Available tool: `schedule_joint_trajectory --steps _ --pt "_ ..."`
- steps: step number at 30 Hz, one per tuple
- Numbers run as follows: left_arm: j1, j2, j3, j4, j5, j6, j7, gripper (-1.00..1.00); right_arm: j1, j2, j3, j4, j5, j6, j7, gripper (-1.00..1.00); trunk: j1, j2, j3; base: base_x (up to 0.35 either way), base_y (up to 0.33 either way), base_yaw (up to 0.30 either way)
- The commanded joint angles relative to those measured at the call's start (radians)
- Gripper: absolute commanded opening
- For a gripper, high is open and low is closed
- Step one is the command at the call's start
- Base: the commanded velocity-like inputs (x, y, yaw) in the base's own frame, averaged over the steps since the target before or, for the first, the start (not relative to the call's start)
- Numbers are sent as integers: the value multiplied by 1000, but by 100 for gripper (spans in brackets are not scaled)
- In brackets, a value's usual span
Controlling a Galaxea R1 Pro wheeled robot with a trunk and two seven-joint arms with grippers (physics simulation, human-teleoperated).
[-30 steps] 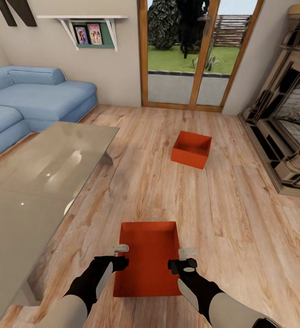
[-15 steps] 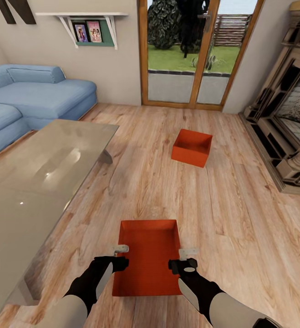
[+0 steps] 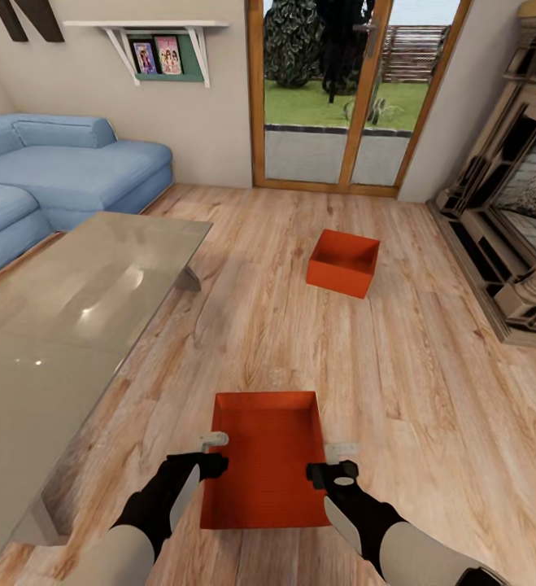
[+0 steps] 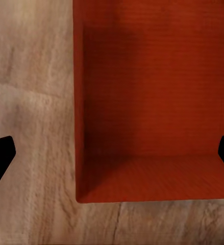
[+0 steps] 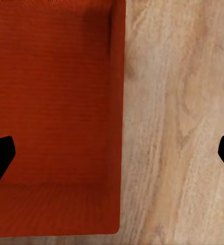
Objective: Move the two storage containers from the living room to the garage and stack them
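While a glass coffee table [image 3: 72, 325] flanks the robot's left side and a carved fireplace [image 3: 516, 220] lines the right wall, two red-orange storage containers sit on the light wood-plank floor [image 3: 430, 407] of the living room. A blue sofa [image 3: 56, 175] fills the far left corner beneath a wall shelf [image 3: 158, 45] holding picture frames, and wood-framed glass garden doors [image 3: 341, 98] close off the far end.

Nothing lies on the open planks between the two bins. The far container [image 3: 342, 264] sits well ahead, turned at a slight angle, near the doors — its interior appears empty. The near container [image 3: 263, 468] rests directly in front of the robot, open-topped and lidless, with only its bare ribbed bottom showing inside.

The left gripper [image 3: 213, 443] hovers at the bin's left wall and the right gripper [image 3: 339, 452] at its right wall. Both wrist views show dark fingertips spread wide at the frame edges — each claw straddles one side wall [image 4: 80, 112] [image 5: 118, 112], one finger over the bin's interior, the other over the floor, neither pressing the plastic.
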Motion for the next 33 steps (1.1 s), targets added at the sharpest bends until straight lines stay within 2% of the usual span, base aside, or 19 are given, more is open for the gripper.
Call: schedule_joint_trajectory --steps 1,4,13,16,25,27,33 --pt "0 0 -1 -9 4 6 5 100 -2 -5 8 -2 -5 4 -8 100 0 0 -1 0 0 0" --pt "0 0 -1 -20 1 6 5 100 -4 -11 8 -2 -6 2 -8 100 0 0 -1 0 0 0" --pt "0 2 -1 -31 -2 6 7 100 -5 -11 8 -1 -6 2 -8 100 34 -63 -29 0 0 0" --pt "0 3 0 -46 -2 7 7 100 -5 -10 8 -1 -6 2 -8 100 34 -63 -29 0 0 0" --pt "0 22 1 -65 -2 8 8 100 -5 -10 8 0 -6 2 -8 100 34 -63 -29 0 0 0" --pt "0 39 3 -67 -2 8 8 100 -5 -10 8 0 -6 2 -8 100 42 -77 -35 0 0 0" --pt "0 49 5 -67 -2 8 8 100 -5 -10 8 0 -6 2 -8 100 65 -119 -54 0 0 0"
